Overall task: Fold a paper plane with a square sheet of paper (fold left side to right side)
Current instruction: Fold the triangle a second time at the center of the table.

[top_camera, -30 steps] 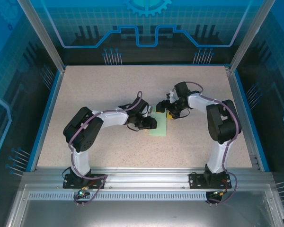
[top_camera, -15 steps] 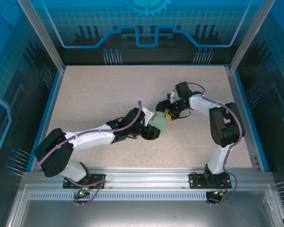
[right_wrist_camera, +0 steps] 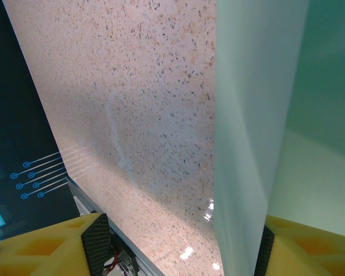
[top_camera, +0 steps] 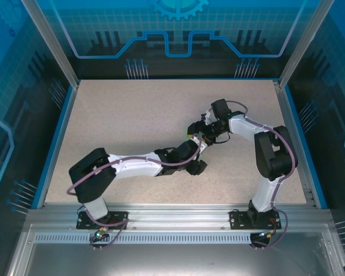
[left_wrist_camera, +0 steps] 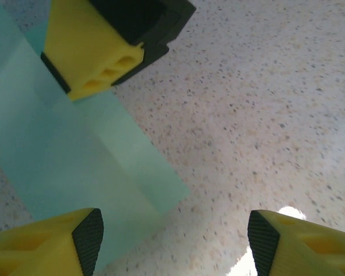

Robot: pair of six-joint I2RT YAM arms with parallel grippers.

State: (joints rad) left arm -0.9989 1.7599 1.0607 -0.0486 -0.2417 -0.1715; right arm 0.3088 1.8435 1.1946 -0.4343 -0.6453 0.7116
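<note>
since a second ago the left arm has stretched rightward, low over the counter point(top_camera: 121, 115), covering the square sheet of paper point(left_wrist_camera: 75, 155) at centre. the pale mint sheet lies folded and creased, one flap raised. the left end effector point(left_wrist_camera: 175, 241) gapes wide, empty, above the sheet's corner. the right end effector point(right_wrist_camera: 181, 244) is spread, gripping nothing, with the flap against one finger.

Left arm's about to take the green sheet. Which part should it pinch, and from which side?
Probably the free corner of the square sheet of paper, approached from the bare table side. That corner lies ahead of the open left gripper, while a finger of the right gripper sits over the far end.
</note>
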